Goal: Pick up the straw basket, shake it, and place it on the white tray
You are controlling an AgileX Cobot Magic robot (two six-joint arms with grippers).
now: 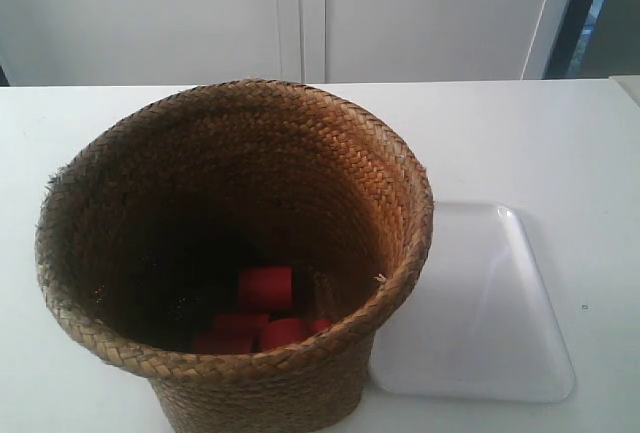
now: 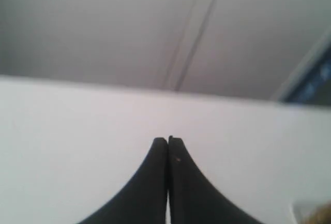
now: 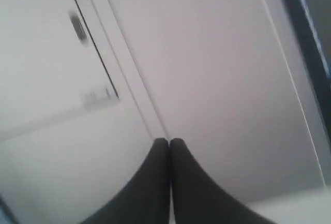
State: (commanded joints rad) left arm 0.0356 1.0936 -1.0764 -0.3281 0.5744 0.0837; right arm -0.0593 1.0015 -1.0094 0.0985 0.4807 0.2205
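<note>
- The basket (image 1: 300, 163) stands upright on the table (image 1: 560, 143), filling the left and centre of the exterior view. Neither arm shows in that view.
- Red pieces (image 1: 265, 286) lie in its dark bottom, toward 6 o'clock. I cannot tell how many.
- The tray (image 1: 480, 303) lies flat and bare at the basket's 4 o'clock. The basket's rim hides the tray's nearest edge, so I cannot tell whether the two touch.
- Left gripper (image 2: 168, 140): fingers pressed together with nothing between them, above bare table and facing the far wall.
- Right gripper (image 3: 169, 141): fingers likewise together and empty, pointed at a white panelled wall.
- Step, as I judge it: the lift has not begun, and the basket is ungrasped.
- The next move calls for both grippers to spread their fingers and come to the braided rim, probably at 9 and 3 o'clock because the basket is wide, then close before lifting.
- For the set-down, the basket's base should be centred on the tray, since the rim looks wider than the tray.
</note>
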